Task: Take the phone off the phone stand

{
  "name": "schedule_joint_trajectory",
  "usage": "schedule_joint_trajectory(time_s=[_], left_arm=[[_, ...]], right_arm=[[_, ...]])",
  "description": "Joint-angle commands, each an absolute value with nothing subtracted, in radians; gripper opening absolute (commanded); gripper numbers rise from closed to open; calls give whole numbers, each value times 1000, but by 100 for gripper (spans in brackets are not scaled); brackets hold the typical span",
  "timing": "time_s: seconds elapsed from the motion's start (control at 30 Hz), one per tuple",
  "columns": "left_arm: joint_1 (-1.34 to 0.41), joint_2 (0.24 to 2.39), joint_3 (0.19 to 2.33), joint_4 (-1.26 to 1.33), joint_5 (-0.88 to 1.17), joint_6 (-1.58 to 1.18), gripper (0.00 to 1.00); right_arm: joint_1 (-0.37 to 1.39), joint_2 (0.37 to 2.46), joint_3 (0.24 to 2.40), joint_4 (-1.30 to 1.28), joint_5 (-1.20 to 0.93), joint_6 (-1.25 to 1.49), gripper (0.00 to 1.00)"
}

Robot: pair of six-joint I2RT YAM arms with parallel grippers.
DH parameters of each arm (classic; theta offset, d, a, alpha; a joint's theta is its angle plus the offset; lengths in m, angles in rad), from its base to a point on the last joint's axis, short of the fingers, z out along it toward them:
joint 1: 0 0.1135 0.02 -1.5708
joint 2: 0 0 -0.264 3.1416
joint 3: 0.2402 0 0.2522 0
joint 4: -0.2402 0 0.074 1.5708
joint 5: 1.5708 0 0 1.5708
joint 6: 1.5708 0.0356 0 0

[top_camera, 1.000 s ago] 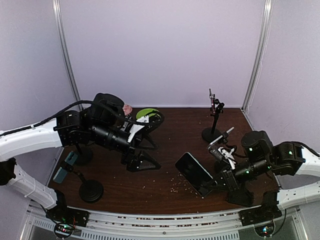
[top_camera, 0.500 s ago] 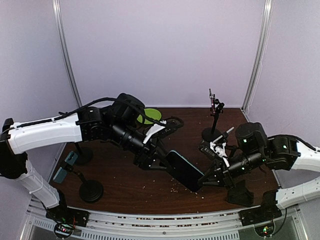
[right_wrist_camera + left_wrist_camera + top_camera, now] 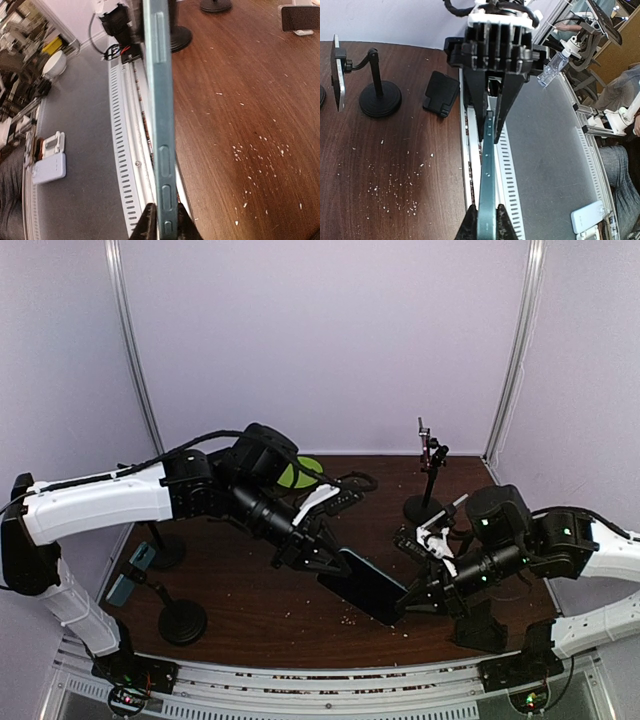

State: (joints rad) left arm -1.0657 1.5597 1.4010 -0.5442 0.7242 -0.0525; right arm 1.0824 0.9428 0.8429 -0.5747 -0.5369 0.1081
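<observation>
The phone, dark with a teal case, hangs in the air over the middle of the table, clear of every stand. My left gripper is shut on its upper left end; in the left wrist view both fingertips of this gripper press the phone's edge. My right gripper flanks the lower right end. Its fingertips are opening, loose on either side of the phone's button edge. A low black phone stand sits empty beside the right arm.
A tall clamp stand rises at the back right. Two round-based stands stand at the left, one carrying a small phone. A green object lies behind the left arm. Crumbs dot the wood.
My left arm swung right to the phone and its jaws closed on the upper end. The right arm carried the phone left and a little up.
</observation>
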Motion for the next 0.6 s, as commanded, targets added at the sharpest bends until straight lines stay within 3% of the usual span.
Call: schedule_joint_trajectory(time_s=[0.0,0.1,0.17,0.4,0.57], left_arm=[[-1039,1532,1377,-480,635,-130,0],[-1007,1492,1307,-434,595,-175,0],[-984,1458,1246,-383,545,-214,0],[-935,1420,1100,-300,295,-390,0],[-930,1446,966,-101,257,-628,0]], right_arm=[[1066,915,898,-522,-414,127,48],[1045,870,855,-473,-371,173,81],[1038,850,847,-466,-322,205,93],[1034,849,889,-528,-3,335,96],[1031,864,948,-571,159,386,96]])
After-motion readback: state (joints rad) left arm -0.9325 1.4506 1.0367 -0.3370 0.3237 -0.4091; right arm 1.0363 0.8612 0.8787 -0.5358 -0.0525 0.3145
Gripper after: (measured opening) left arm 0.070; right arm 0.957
